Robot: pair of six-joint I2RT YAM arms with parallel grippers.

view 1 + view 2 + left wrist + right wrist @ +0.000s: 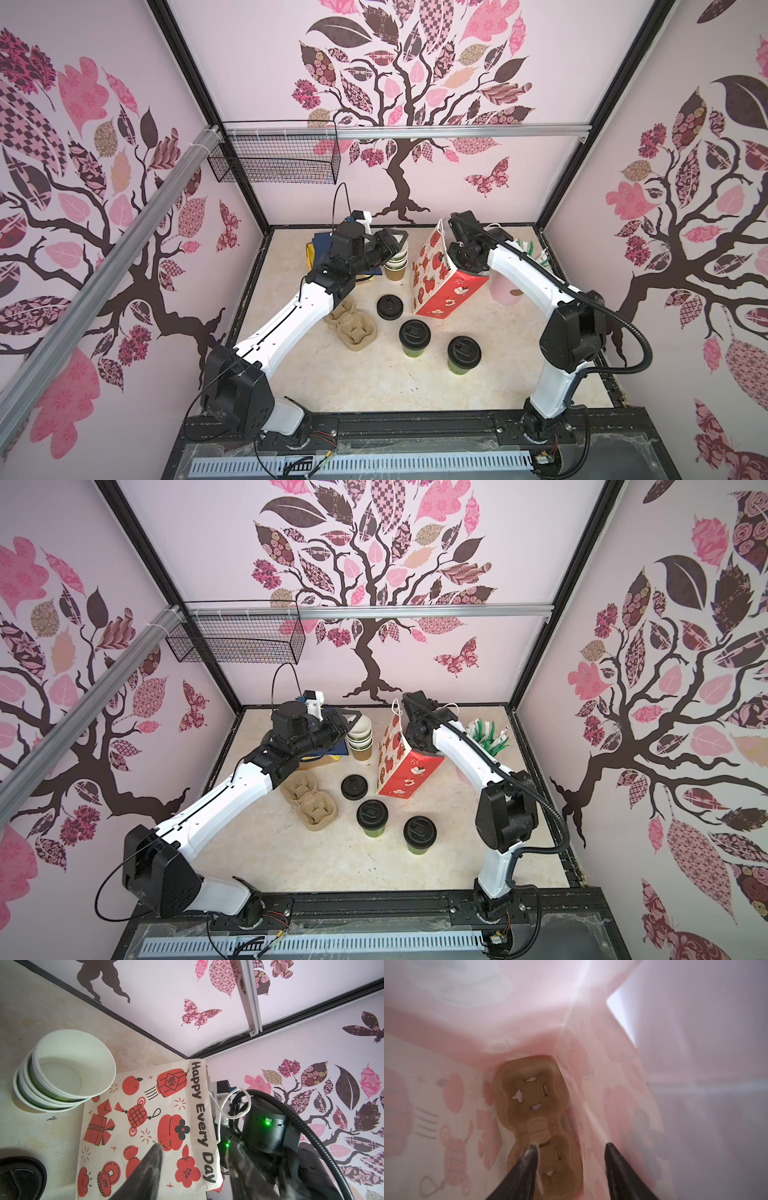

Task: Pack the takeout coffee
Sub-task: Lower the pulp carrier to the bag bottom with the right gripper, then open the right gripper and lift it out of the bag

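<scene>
left claw [197, 1144]: half open, empty, facing bag [145, 1122]
right claw [571, 1145]: half open, empty, inside bag over cup tray [533, 1095]
green cup [414, 338], second green cup [464, 355]: outside bag, lids on

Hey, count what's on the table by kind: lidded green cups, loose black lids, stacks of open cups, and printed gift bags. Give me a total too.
Lidded green cups: 2, one here and one here
Loose black lids: 1 showing; more may be stacked under it
Stacks of open cups: 1
Printed gift bags: 1
Total: 5
</scene>
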